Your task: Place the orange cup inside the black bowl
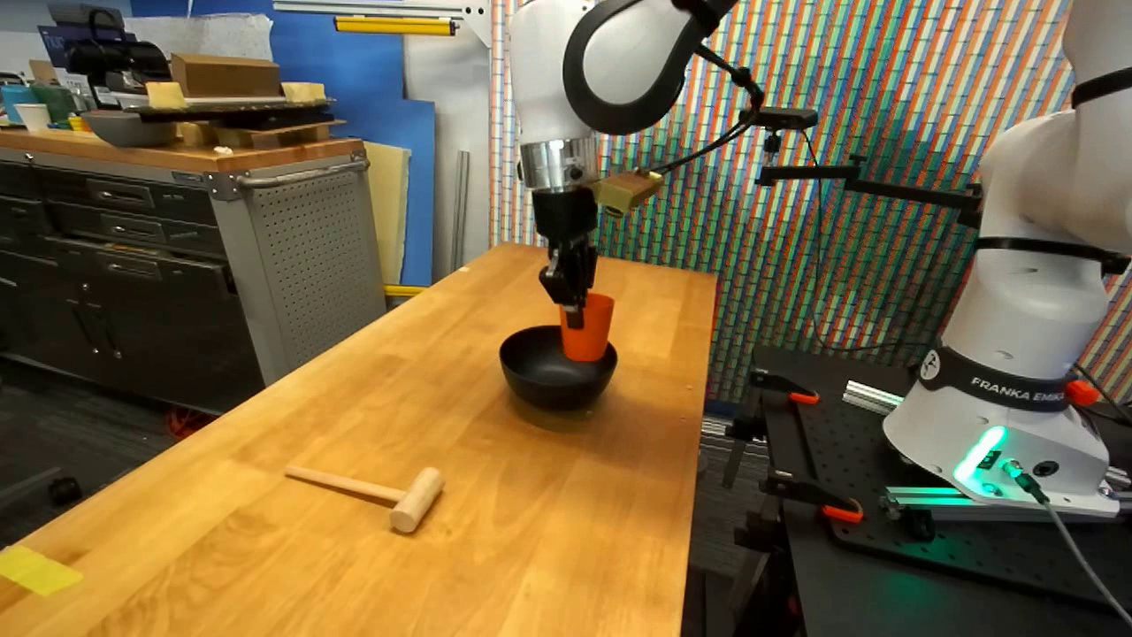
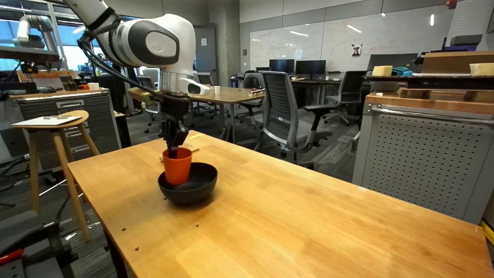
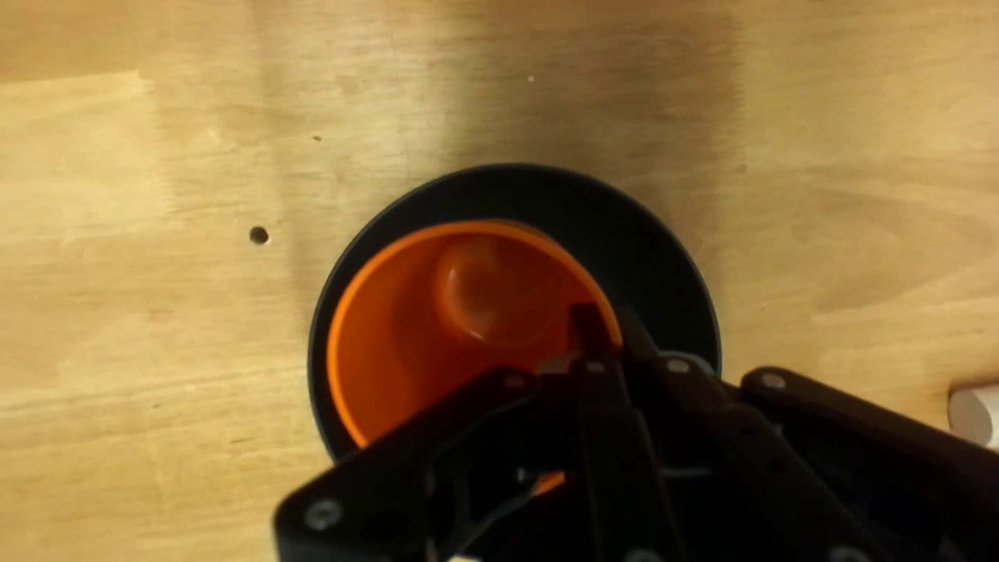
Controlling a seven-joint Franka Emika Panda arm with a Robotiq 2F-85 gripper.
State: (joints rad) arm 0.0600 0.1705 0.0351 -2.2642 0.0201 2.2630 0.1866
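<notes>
Wooden desk (image 2: 293, 208), robot-side edge: jaws pinch the orange plastic cup (image 2: 178, 170), likely light, sensibly by its rim, inside the round black bowl (image 2: 191, 195)!

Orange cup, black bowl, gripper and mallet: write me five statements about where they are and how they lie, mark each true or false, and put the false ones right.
1. The gripper pinches the wall of the orange cup. True.
2. In both exterior views, the orange cup's base shows within the rim of the black bowl. True.
3. The wooden mallet lies inside the black bowl. False: the wooden mallet lies on the table, apart from the bowl.
4. One finger is outside the orange cup, the other inside it. True.
5. The orange cup is upside down. False: its open mouth faces up.
</notes>
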